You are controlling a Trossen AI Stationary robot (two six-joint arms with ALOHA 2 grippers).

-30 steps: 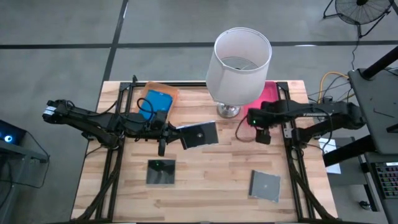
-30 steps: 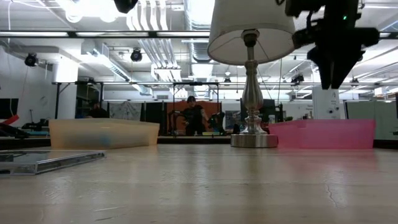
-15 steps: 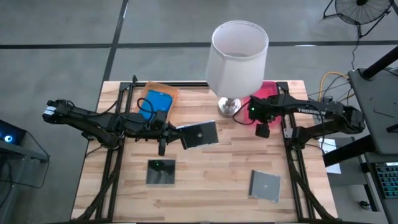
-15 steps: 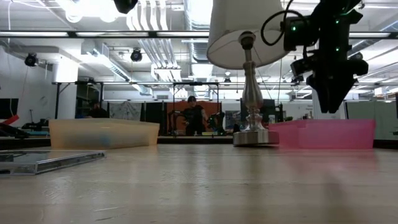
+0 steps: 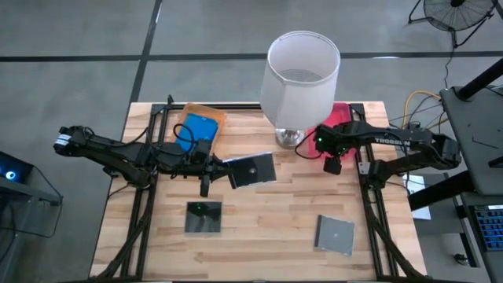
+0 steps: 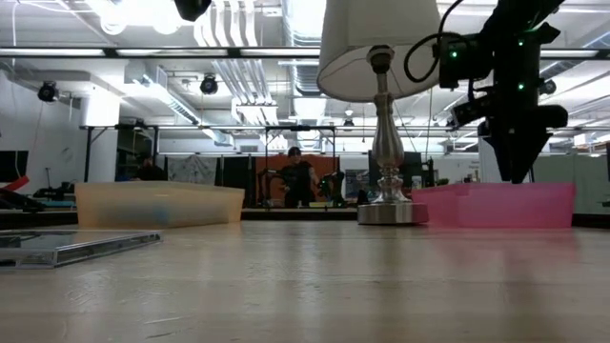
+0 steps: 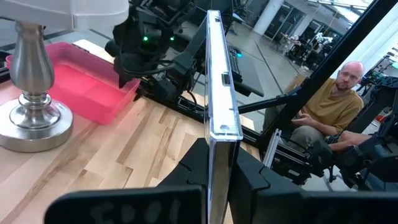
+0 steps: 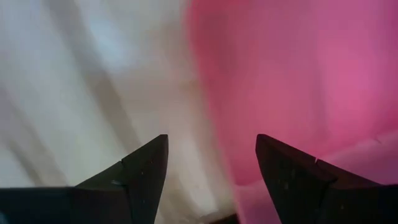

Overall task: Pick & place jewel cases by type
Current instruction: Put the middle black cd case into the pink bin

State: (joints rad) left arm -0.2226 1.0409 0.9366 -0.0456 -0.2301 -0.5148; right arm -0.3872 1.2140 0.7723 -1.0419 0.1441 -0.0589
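Observation:
My left gripper (image 5: pixel 220 170) is shut on a dark square jewel case (image 5: pixel 253 169), held above the table's middle. A bright blue case (image 5: pixel 196 130) lies in the orange tray (image 5: pixel 220 119). One dark case (image 5: pixel 203 218) and one grey clear case (image 5: pixel 335 234) lie flat on the table near its front. My right gripper (image 5: pixel 331 163) points down over the near right corner of the pink tray (image 6: pixel 496 205). It is open (image 8: pixel 211 163), with nothing between its fingers. My left gripper pinches the dark case between its two fingers at the edge nearest the arm (image 7: pixel 215 148). The fingers come level from the table's left. The case juts out past the fingertips toward the table's right, lifted clear of the table and somewhat tilted.
A table lamp with a white shade (image 5: pixel 303 79) stands on its metal base (image 5: pixel 289 138) between the two trays, close to my right arm. A seated person (image 7: pixel 323 106) shows beyond the table's right side. Black rails (image 5: pixel 369 204) run along both table sides.
My right gripper has come down toward the pink tray and swung a little toward the table's far edge, its fingers still apart. The lamp has rocked and shifted slightly. The left arm holds the case as before.

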